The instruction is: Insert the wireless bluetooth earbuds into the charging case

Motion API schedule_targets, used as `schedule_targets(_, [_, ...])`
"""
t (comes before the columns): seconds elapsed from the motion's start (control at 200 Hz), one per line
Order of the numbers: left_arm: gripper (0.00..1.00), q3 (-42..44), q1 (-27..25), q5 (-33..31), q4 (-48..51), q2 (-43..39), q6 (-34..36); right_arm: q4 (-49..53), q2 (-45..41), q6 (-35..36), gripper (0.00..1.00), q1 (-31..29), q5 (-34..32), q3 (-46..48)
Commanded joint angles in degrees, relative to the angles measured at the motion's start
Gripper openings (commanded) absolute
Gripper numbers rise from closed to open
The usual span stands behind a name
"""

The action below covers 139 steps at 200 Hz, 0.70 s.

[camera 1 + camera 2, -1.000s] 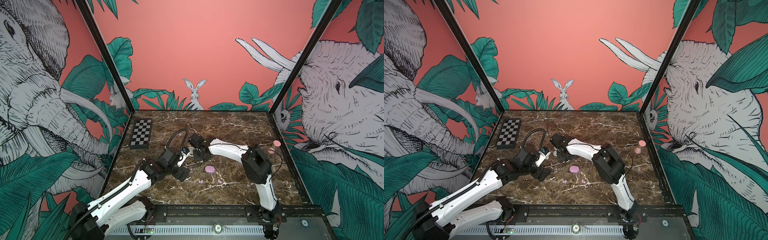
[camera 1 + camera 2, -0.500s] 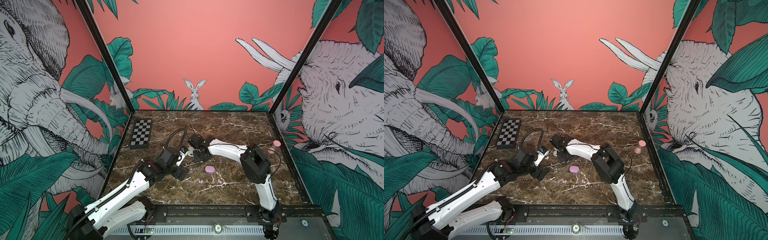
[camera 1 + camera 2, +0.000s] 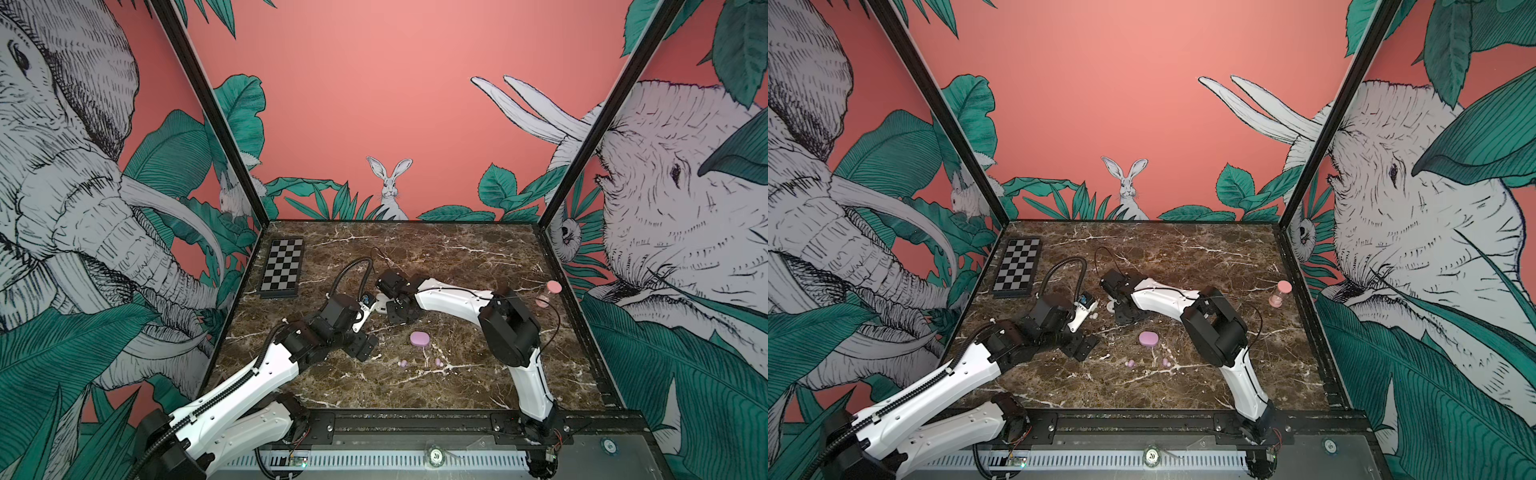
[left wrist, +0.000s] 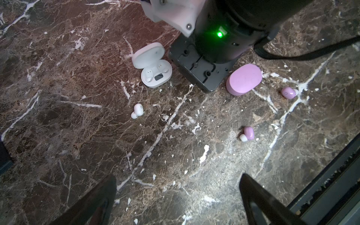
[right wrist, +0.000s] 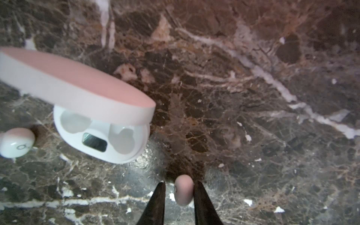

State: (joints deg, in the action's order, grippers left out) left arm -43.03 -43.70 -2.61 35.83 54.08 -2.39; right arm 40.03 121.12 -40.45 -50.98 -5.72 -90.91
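Right wrist view shows a brown marble table (image 5: 253, 97) veined white; in both top views coral, animal-printed walls (image 3: 374, 104) enclose it. The right gripper (image 5: 179, 183) has its fingers narrowly apart astride a white earbud (image 5: 183, 191) near the table's middle, one touching it, the other just clear, with the open white case (image 5: 101, 140) beside it. The left gripper (image 4: 177, 176) gapes wide, empty.

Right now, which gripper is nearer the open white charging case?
Right. The right gripper sits just beside the white charging case, straddling a white earbud. The left gripper hovers open farther off, past the other white earbud.
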Motion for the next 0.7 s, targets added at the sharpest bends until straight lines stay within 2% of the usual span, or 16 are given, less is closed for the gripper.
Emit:
schedule_targets(0.0, [0.99, -0.8, -0.2, 0.0, 0.8, -0.1, 0.0, 1.5, 1.0, 0.4, 0.25, -0.3, -1.6, -1.1])
schedule_targets(0.69, [0.99, -1.0, -0.2, -0.6, 0.7, -0.2, 0.1, 3.3, 2.3, 2.7, 0.25, -0.3, -3.4, -2.4])
